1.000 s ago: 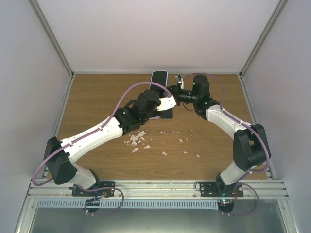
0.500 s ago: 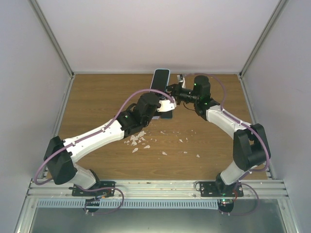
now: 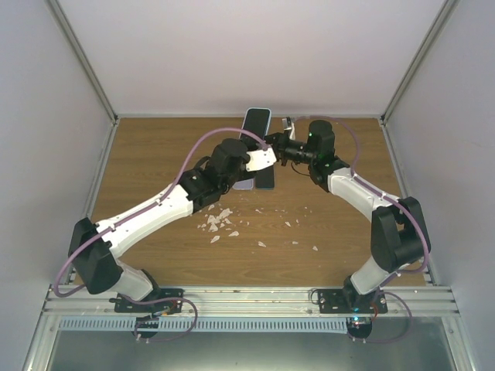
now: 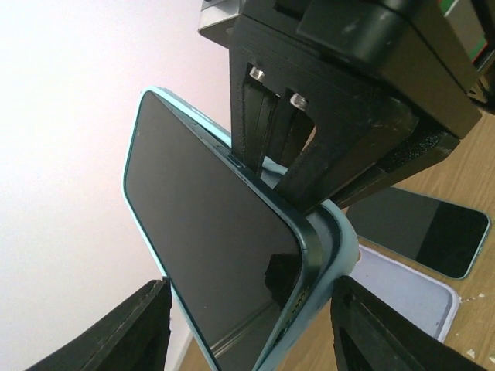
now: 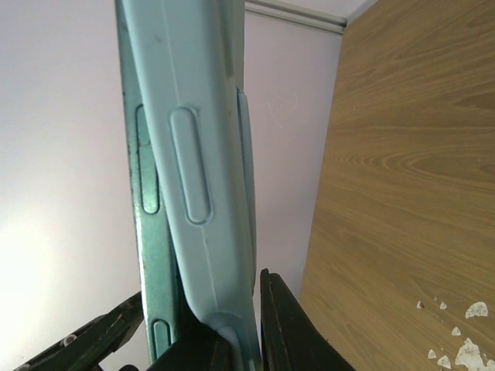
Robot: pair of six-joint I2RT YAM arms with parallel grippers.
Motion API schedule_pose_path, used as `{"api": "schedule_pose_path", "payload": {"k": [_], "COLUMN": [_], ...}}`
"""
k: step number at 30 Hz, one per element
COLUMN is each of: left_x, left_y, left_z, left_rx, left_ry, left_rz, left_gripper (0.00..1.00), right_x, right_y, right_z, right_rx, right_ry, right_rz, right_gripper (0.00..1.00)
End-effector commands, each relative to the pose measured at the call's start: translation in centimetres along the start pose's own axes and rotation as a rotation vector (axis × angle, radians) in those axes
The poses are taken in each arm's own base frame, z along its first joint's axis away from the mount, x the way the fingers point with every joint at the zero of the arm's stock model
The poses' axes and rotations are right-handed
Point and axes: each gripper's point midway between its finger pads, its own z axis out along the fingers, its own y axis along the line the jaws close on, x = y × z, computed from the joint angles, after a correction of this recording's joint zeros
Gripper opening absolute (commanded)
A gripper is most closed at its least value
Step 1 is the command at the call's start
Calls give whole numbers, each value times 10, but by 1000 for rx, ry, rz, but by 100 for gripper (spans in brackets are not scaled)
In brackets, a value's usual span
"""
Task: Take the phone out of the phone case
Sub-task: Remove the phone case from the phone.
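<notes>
A dark-screened phone (image 3: 257,122) in a light blue case is held upright above the back of the table between both grippers. In the left wrist view the phone (image 4: 209,232) has its lower corner lifted out of the case (image 4: 343,251). My left gripper (image 4: 251,305) spans the phone's lower end, and its fingers are part open. My right gripper (image 3: 273,144) is shut on the case's side wall (image 5: 209,154), and the green phone edge (image 5: 147,193) stands apart from that wall. The right gripper (image 4: 309,154) shows behind the phone in the left wrist view.
A second phone (image 3: 265,179) lies flat on the wooden table under the grippers, beside a pale lavender case (image 3: 244,184). White crumbs (image 3: 218,224) are scattered in the middle of the table. White walls close in the back and both sides.
The left wrist has shifted a little left and up, and the held phone has tilted slightly to the right. The right arm has barely moved.
</notes>
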Motion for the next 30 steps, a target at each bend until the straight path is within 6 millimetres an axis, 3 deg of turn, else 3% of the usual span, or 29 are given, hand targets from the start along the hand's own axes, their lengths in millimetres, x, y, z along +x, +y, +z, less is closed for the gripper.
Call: {"api": "schedule_pose_path", "payload": {"k": [1,7,16,28,30], "left_x": [-11,-19,-35,-21,-18], "left_y": [53,57,53,51,41], "left_z": [-11,-25,-40,-21,-21], "left_rx": [-142,-74,-37,-183,-200], "left_ry": [-96,-207,-312,-204,-197], "left_rz": [-134,-195,-135,66,122], "left_gripper": [57,63,65,62,61], "right_x": [40,39,39,39,39], "right_y": [33,29,26,32,31], "right_z": [6,9,11,9,9], "right_rx": [-95,-85,-74,-85,-86], "right_ry": [163,165,164,162,166], "right_rz": [-64,-54,-49,-57,-48], "right_gripper": [0,1,1,1,0]}}
